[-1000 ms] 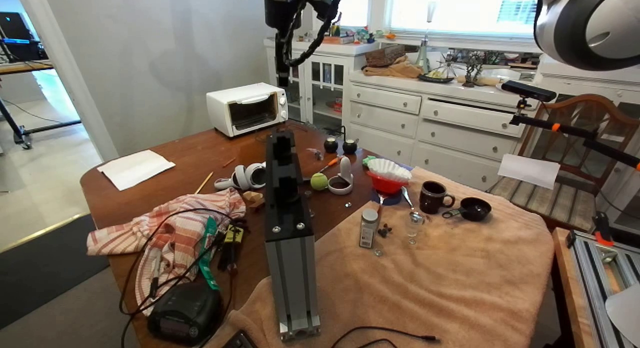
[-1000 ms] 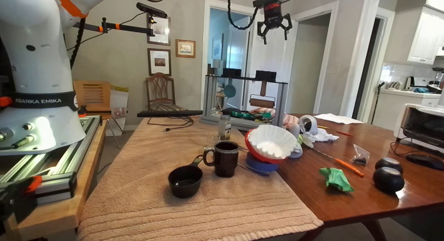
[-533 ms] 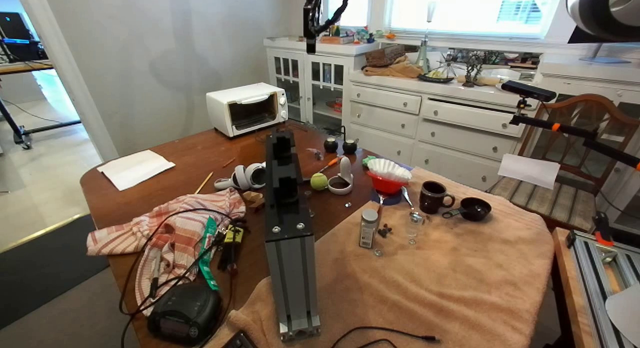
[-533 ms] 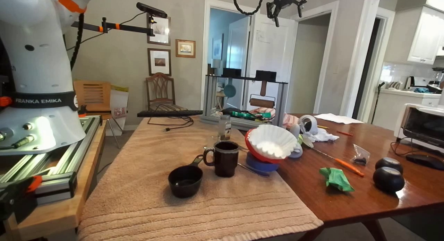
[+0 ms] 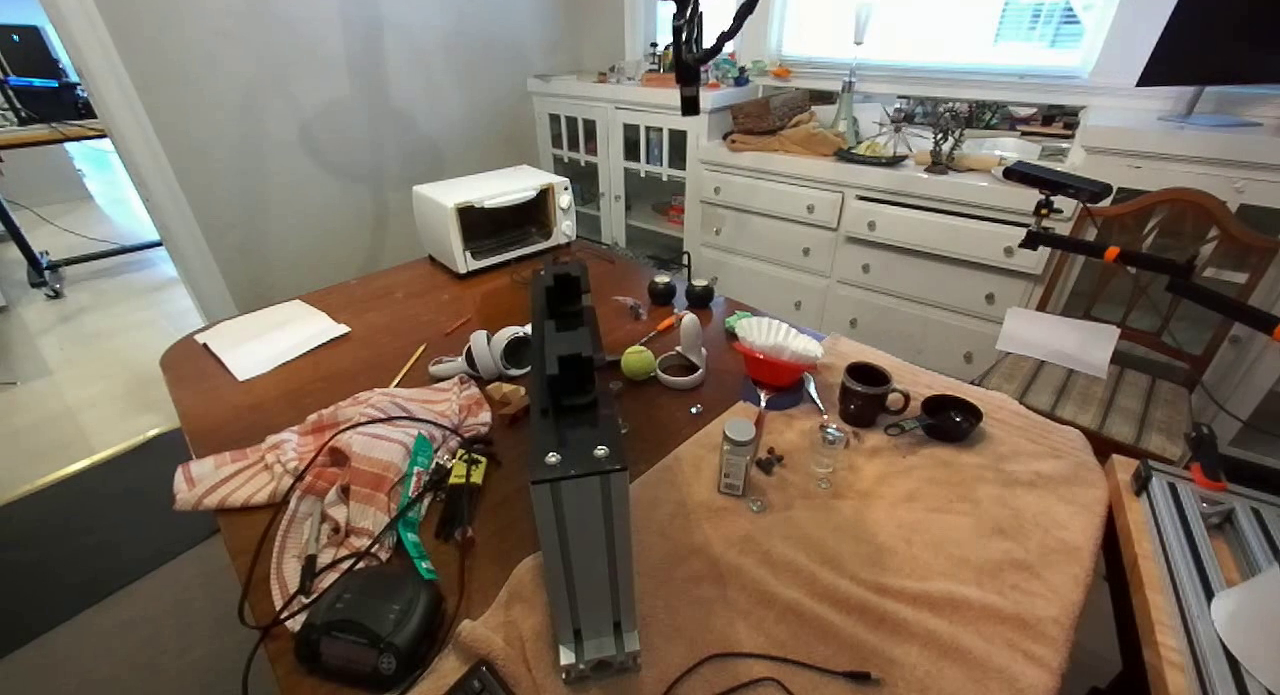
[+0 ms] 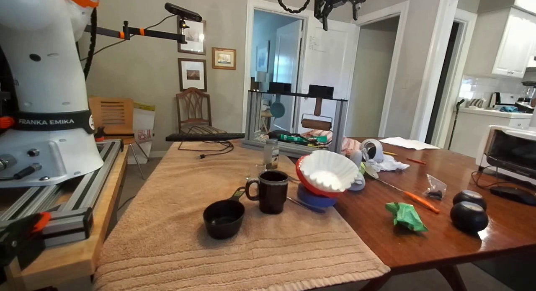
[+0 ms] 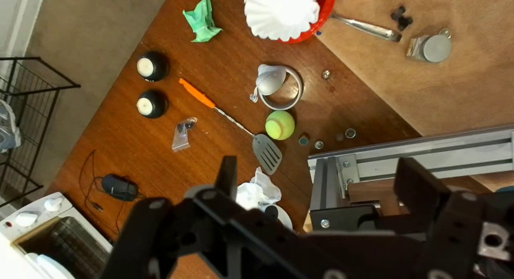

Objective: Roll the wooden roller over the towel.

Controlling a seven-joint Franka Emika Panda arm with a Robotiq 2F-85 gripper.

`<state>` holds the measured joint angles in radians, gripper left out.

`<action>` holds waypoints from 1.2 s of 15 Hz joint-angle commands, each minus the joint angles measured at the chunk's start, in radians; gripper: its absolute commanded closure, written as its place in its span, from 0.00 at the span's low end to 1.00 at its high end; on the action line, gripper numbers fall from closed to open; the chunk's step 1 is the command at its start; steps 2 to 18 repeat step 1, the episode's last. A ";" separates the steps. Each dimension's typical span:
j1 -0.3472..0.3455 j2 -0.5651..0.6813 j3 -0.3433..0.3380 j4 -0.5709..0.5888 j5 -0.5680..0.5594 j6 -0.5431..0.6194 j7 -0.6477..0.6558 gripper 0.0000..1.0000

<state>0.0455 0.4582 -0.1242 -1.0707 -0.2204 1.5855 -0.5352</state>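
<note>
The wooden roller (image 6: pixel 317 123) hangs by its handle from the right-hand holder of a metal rack (image 6: pixel 338 127). Part of the roller (image 7: pixel 363 190) shows in the wrist view; in an exterior view the rack (image 5: pixel 580 535) hides it. A tan towel (image 6: pixel 167 215) covers much of the table and lies under one side of the rack; the same towel (image 5: pixel 900 565) shows in an exterior view. High above the rack, apart from it, my gripper (image 6: pixel 340 21) stands open with nothing between its fingers. In the wrist view its fingertips (image 7: pixel 229 166) are spread wide.
On the towel stand a dark mug (image 6: pixel 273 192), a black measuring cup (image 6: pixel 224 219) and a glass shaker (image 5: pixel 737 457). A red bowl (image 5: pixel 768 368) with paper filters sits at its edge. The bare wood holds a tennis ball (image 7: pixel 280 125), a spatula (image 7: pixel 267 153) and a toaster oven (image 5: pixel 495 218).
My gripper has risen and moved rightward in an exterior view, jaws still open. The arm link at upper right has gone out of that view. Roller, rack and towel have not moved.
</note>
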 commanded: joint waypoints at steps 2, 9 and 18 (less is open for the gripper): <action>0.000 -0.021 0.001 -0.025 0.000 0.001 -0.003 0.00; 0.000 -0.021 0.001 -0.025 0.000 0.001 -0.003 0.00; 0.000 -0.021 0.001 -0.025 0.000 0.001 -0.003 0.00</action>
